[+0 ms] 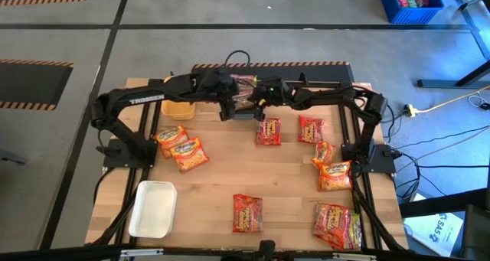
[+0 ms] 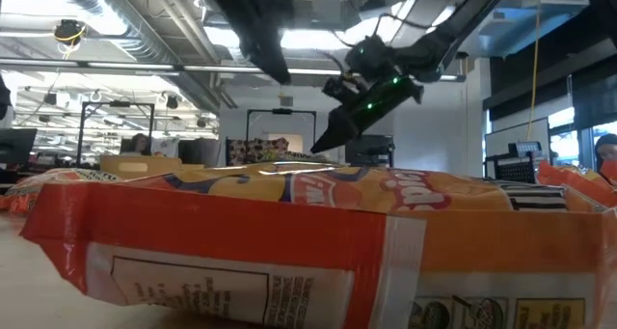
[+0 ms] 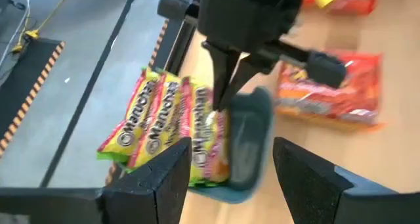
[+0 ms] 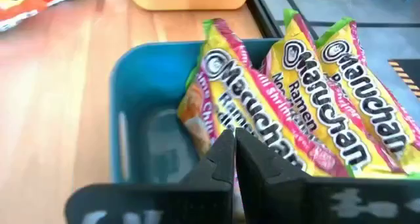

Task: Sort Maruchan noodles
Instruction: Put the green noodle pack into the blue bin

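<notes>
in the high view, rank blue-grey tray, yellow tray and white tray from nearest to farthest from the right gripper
1. Blue-grey tray, at the table's far edge, right under the shut right gripper and holding green-edged Maruchan packets.
2. Yellow tray, farther along that far edge on the left arm's side.
3. White tray, at the near left corner.

Two dark jointed arms, white lettering, green wrist light
</notes>
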